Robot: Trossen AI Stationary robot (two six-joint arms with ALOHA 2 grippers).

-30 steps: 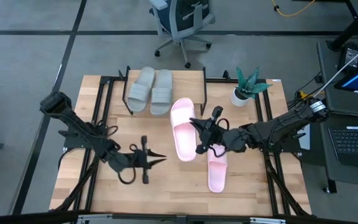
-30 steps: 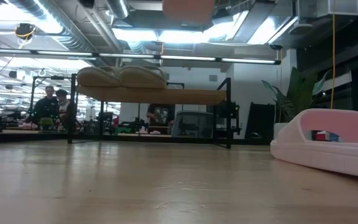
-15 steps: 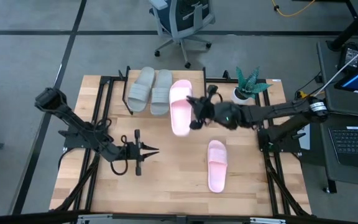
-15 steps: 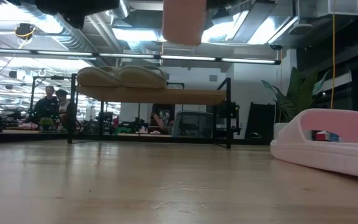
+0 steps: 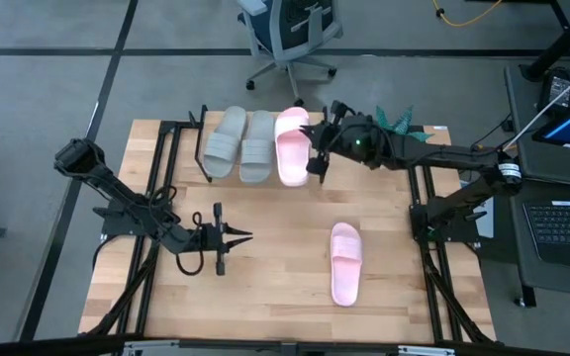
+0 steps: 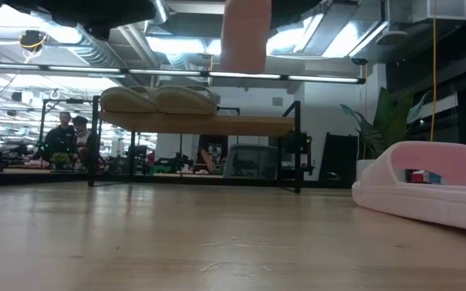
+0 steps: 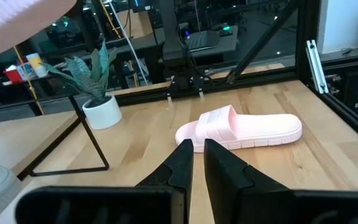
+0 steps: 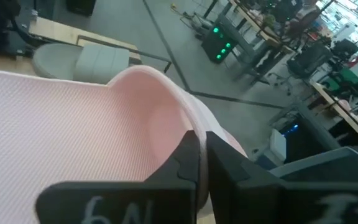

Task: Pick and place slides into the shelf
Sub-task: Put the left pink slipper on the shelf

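Your right gripper [image 5: 313, 158] is clamping a pink slide [image 5: 292, 146] by the strap edge, fingers pinched tight on it, and holding it up over the shelf [image 5: 317, 127] at approx 12 o'clock of the table [image 5: 265, 287]. In the high view it's sitting just beside the two grey-green slides [image 5: 240, 143], on their 3 o'clock side. In the low view the pink one is hanging above the shelf top, not touching it, and the grey-green pair is resting on the plank.

Right wrist view is showing the strap pinched between the fingers [image 8: 188, 155], w/ a grey-green slide further off.

The 2nd pink slide [image 5: 344, 261] is lying flat on the table at approx 4 o'clock, well apart from the shelf. Left wrist view is looking straight at it.

Your left gripper [image 5: 234, 237] is hovering over the table at approx 8 o'clock, fingers closed w/ nothing between them.

A small potted plant [image 5: 394, 135] is standing at the 2 o'clock corner, near the right arm. People are standing in the room bkgd in the low view.
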